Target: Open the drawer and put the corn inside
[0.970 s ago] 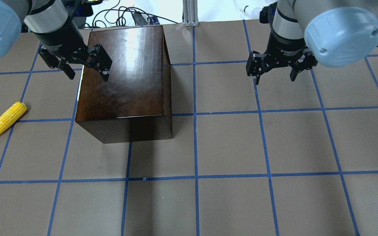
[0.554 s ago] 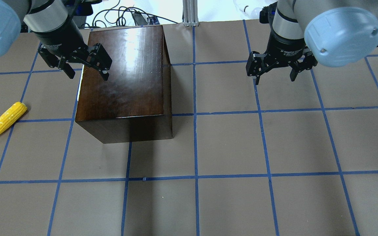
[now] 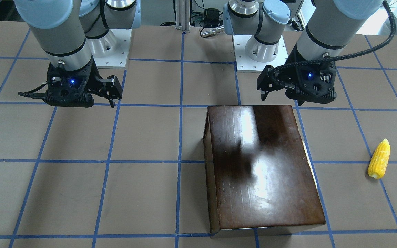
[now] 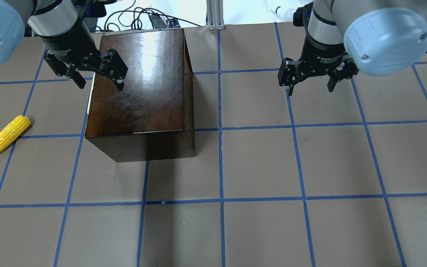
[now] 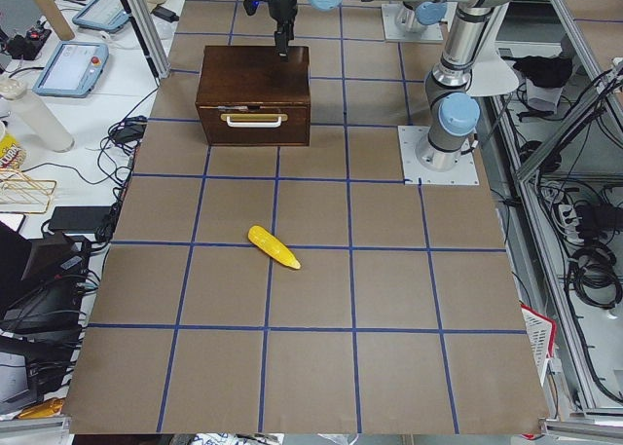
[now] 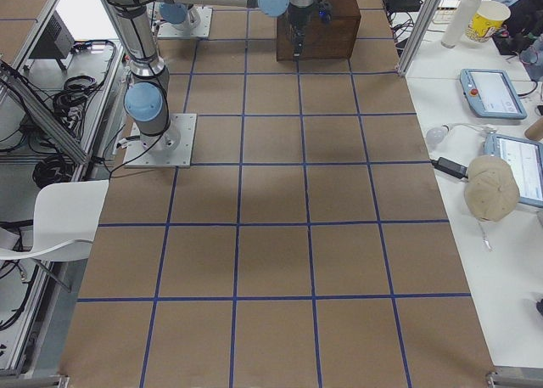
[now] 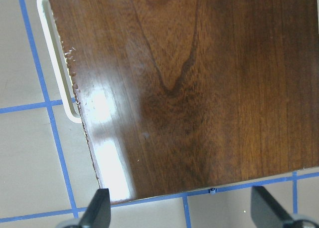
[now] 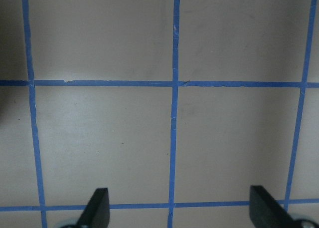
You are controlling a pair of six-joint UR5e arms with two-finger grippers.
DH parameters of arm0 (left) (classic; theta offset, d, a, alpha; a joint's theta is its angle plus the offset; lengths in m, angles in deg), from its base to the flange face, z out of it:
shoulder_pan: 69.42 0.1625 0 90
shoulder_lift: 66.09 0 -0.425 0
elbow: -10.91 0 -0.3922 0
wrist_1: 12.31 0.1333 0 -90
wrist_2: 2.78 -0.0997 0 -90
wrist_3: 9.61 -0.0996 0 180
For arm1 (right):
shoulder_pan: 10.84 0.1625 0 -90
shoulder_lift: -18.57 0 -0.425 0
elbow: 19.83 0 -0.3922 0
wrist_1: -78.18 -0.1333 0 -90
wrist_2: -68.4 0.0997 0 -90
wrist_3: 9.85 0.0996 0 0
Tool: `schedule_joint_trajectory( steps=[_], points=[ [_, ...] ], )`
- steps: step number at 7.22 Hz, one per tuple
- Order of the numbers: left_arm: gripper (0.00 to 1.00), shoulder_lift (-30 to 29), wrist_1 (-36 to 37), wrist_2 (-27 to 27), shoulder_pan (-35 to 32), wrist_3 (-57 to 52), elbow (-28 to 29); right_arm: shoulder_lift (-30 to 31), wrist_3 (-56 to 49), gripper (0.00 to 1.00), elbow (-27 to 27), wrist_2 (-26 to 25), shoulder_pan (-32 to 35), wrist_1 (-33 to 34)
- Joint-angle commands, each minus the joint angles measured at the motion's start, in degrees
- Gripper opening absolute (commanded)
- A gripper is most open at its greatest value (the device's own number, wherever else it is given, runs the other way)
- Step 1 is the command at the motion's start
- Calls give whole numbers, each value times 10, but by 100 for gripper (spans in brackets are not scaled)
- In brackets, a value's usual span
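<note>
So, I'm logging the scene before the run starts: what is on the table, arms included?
box: one, glossy dark brown, on the robot's left half of the table.
drawer: one, dark-brown front with pale handle, shut, on the box's side facing the corn.
corn: one, yellow, lying on the table, apart from the box.
table: one, brown with blue tape grid.
left end effector: one, black, open, above the box's drawer-side edge.
right end effector: one, black, open, above the table.

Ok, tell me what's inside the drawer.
Its inside cannot be seen: the drawer sits shut in the box, with only its front panel showing. The corn lies outside on the table.
</note>
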Motion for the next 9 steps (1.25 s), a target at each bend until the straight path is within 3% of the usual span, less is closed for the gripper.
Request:
schedule_joint_trajectory(
  steps=[1, 9],
  points=[
    [100, -1, 1, -1, 0, -1, 0, 0, 0, 100, 0, 0, 0, 0],
    [100, 2, 5, -1, 0, 0, -8, 0, 0, 100, 0, 0, 0, 0]
  ],
)
